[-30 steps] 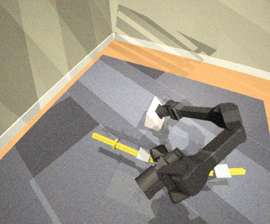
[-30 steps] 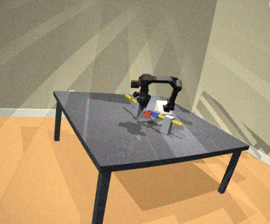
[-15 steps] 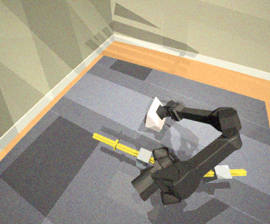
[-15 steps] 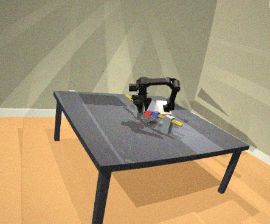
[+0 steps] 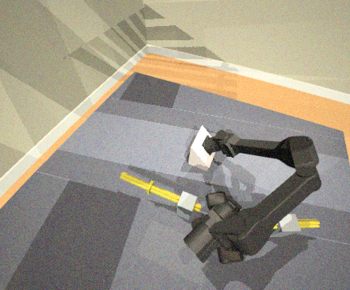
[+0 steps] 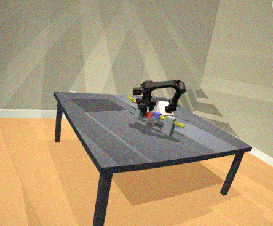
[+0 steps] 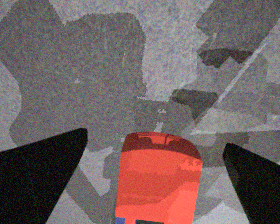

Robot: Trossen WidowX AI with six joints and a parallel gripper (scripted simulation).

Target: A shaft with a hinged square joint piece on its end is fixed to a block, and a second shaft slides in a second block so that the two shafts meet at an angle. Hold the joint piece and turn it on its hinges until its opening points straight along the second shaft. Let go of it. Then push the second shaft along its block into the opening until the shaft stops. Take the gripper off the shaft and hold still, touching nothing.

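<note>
My gripper (image 7: pixel 155 142) is open and empty. Its two dark fingertips stand on either side of the red joint piece (image 7: pixel 158 177) (image 6: pixel 149 115), with gaps on both sides. The blue hinge part (image 6: pixel 157 115) (image 7: pixel 120 220) sits beside it, on the yellow fixed shaft (image 5: pixel 309 224) (image 6: pixel 179 124), which passes through a grey block (image 5: pixel 292 224) (image 6: pixel 170 126). The sliding yellow shaft (image 5: pixel 163 192) (image 6: pixel 130 98) has a collar (image 5: pixel 150 187) and runs through another block (image 5: pixel 187 202); its near end shows past that block. In the top view the arm hides the joint piece and fingertips.
The arm's pale base block (image 5: pixel 198 154) (image 6: pixel 161 107) stands behind the shafts. The arm (image 5: pixel 271 205) (image 6: pixel 161 85) arches over the work from there. The blocks stand upright on the dark table (image 6: pixel 124 147) close to the gripper.
</note>
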